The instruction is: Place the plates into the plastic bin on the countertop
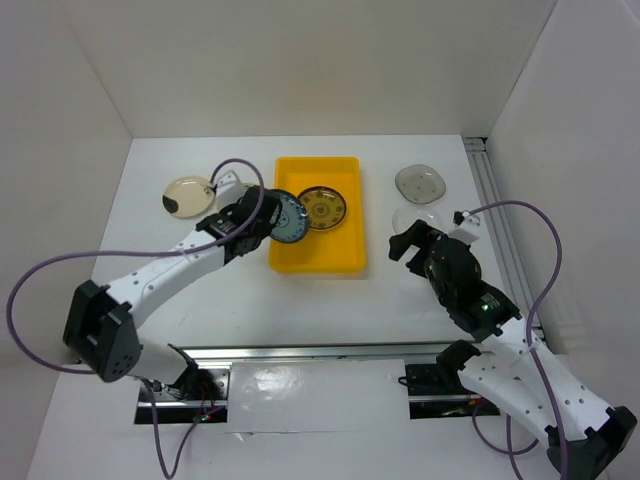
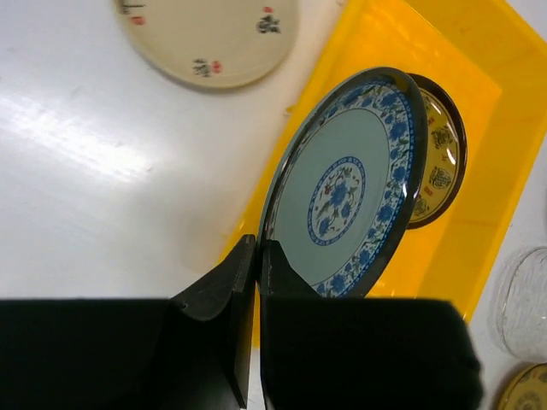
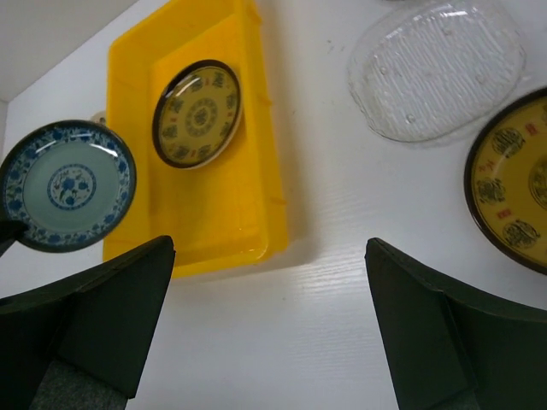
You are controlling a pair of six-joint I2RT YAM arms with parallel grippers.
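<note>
The left gripper (image 1: 258, 222) clamps a blue-patterned plate (image 1: 286, 218) over the left rim of the yellow bin (image 1: 318, 262), beside a brown-gold plate (image 1: 324, 209) lying inside. On the white desk (image 1: 330, 310), a cream plate with a dark blotch (image 1: 188, 196) lies to the left and a smoky grey plate (image 1: 420, 183) to the right.

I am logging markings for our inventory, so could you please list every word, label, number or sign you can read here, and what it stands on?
No legible text in any view.
Cream plate: small dark and red marks, too blurred to read.
Brown-gold plate in the yellow bin: ornamental emblems, not readable as characters.
Blue-and-white plate: floral pattern only, no writing.
</note>
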